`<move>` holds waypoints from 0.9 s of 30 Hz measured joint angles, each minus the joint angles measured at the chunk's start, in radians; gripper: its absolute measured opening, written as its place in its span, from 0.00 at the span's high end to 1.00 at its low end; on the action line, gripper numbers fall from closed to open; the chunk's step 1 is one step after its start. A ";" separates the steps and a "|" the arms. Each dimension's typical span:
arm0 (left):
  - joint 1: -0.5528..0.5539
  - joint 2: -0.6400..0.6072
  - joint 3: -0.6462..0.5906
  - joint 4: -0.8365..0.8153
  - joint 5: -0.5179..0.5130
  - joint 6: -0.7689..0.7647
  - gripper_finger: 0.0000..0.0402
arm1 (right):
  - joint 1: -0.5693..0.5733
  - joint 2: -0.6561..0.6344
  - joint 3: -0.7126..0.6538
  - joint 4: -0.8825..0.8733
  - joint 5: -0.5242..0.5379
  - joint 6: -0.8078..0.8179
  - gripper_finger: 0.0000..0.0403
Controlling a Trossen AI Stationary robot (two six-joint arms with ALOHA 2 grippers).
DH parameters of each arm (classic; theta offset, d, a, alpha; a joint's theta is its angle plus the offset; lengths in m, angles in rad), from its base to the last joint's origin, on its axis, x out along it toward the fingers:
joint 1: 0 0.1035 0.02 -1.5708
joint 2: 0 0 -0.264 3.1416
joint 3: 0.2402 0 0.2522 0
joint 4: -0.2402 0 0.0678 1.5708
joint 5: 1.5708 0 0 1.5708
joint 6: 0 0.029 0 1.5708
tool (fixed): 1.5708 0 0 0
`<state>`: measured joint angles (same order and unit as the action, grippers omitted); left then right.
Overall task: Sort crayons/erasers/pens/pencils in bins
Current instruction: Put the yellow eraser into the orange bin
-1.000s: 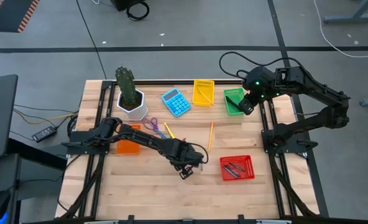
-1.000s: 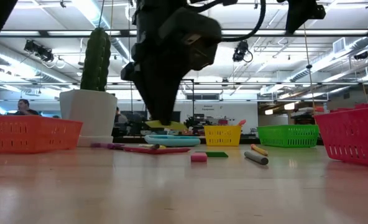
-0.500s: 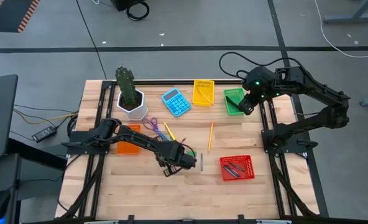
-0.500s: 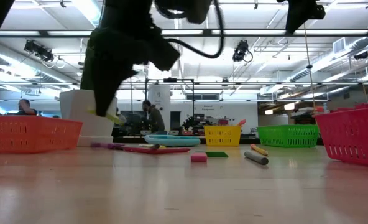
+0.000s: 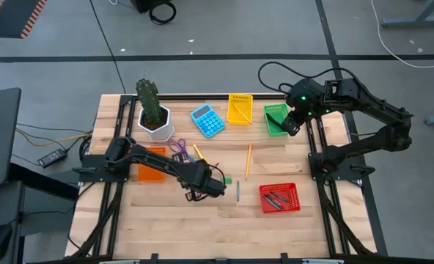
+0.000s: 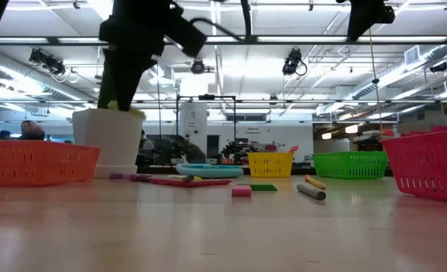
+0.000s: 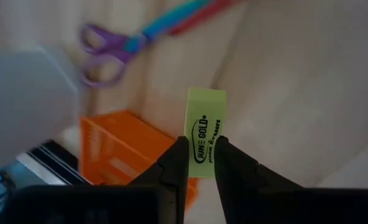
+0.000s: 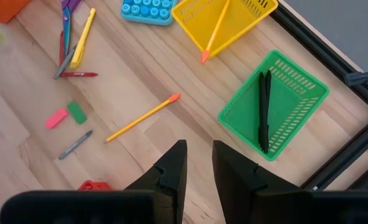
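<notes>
Four small mesh plastic baskets sit on the pale wooden table [image 5: 158,220] in the overhead picture. At centre left the orange basket [image 5: 152,173] is partly covered by the left arm, which reaches across it toward mid-frame. Just above it stands a white pot with a green cactus [image 5: 155,117], and beside that lie purple-handled scissors [image 5: 177,146] and a blue calculator [image 5: 207,120].

The left gripper [image 7: 196,163] is raised off the table near mid-frame, its fingers pinched on a pale green rectangular eraser [image 7: 204,132] printed with black lettering; its lower end shows between the fingers. From above, this eraser cannot be made out under the arm.

Right of the gripper lie a dark green eraser [image 8: 77,112], a pink eraser [image 8: 56,118], a grey pen [image 5: 237,192] and an orange-tipped yellow pencil [image 5: 248,160].

Farther right, the yellow basket [image 5: 240,109] holds one pencil, the green basket [image 5: 276,119] holds dark pens, and the red basket [image 5: 279,198] at lower right holds dark sticks too small to tell apart.

The right gripper [image 8: 198,169] hovers over the green basket, fingers parted narrowly with nothing between them.
</notes>
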<state>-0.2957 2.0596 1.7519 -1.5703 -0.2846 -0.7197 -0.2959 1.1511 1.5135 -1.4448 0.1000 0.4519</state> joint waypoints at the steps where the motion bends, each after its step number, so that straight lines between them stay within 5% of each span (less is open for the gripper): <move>1: 0.001 -0.015 0.000 -0.001 -0.020 0.000 0.82 | 0.000 0.000 0.000 0.000 0.000 -0.001 0.79; 7: 0.009 -0.115 -0.059 0.002 -0.111 -0.001 0.82 | 0.000 0.000 0.000 -0.003 0.000 -0.002 0.79; 14: 0.020 -0.321 -0.309 0.042 -0.119 -0.057 0.83 | 0.000 0.000 0.000 -0.006 0.000 -0.001 0.79; 27: 0.069 -0.644 -0.701 0.213 0.060 -0.102 0.83 | 0.000 0.000 0.000 -0.005 0.000 0.001 0.79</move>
<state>-0.2269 1.4156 1.0508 -1.3576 -0.2244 -0.8219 -0.2958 1.1511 1.5131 -1.4498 0.0998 0.4531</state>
